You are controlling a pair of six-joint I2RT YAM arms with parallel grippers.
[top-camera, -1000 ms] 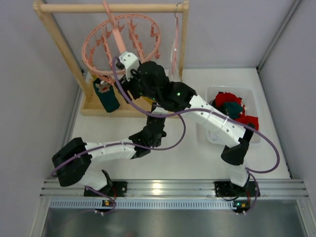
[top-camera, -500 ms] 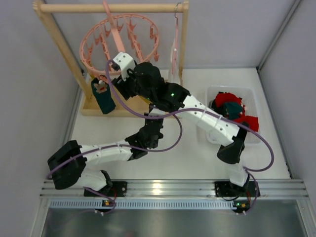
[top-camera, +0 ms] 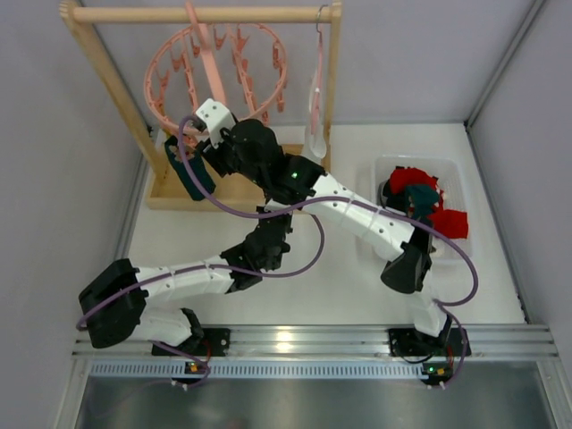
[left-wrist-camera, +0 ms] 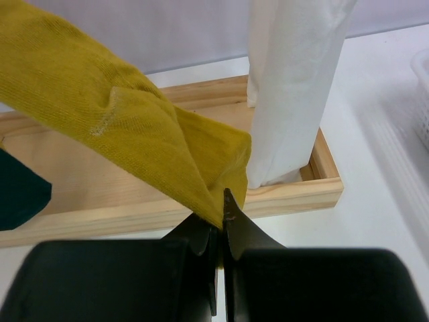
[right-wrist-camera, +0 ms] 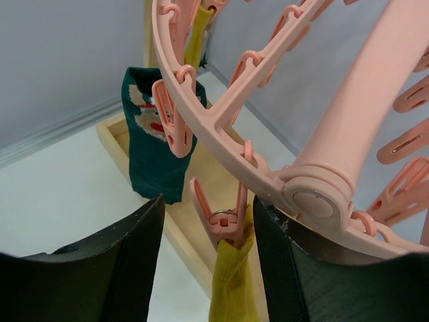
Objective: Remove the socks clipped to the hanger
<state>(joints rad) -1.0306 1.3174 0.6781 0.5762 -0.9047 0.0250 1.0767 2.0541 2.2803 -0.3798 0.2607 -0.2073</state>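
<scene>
Peg [right-wrist-camera: 224,218]: bites the top of the mustard sock [right-wrist-camera: 231,288] and sits between the two fingers of the right gripper [right-wrist-camera: 208,204], whose jaws stand apart on either side (not pressing it, as far as I can tell).
Sock axis: runs from the hanger [right-wrist-camera: 201,114] ring down on a slant to the left gripper [left-wrist-camera: 221,208], which is clamped on its lower end.
Nearer arm: right for the Peg, left for the cloth.
Likely release: downward, toward the right.
Teal sock [right-wrist-camera: 151,147]: clipped farther round the ring.

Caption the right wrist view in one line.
Right gripper brackets the pink clip peg holding a mustard yellow sock under the round pink plastic hanger; a dark teal sock hangs beyond.
</scene>
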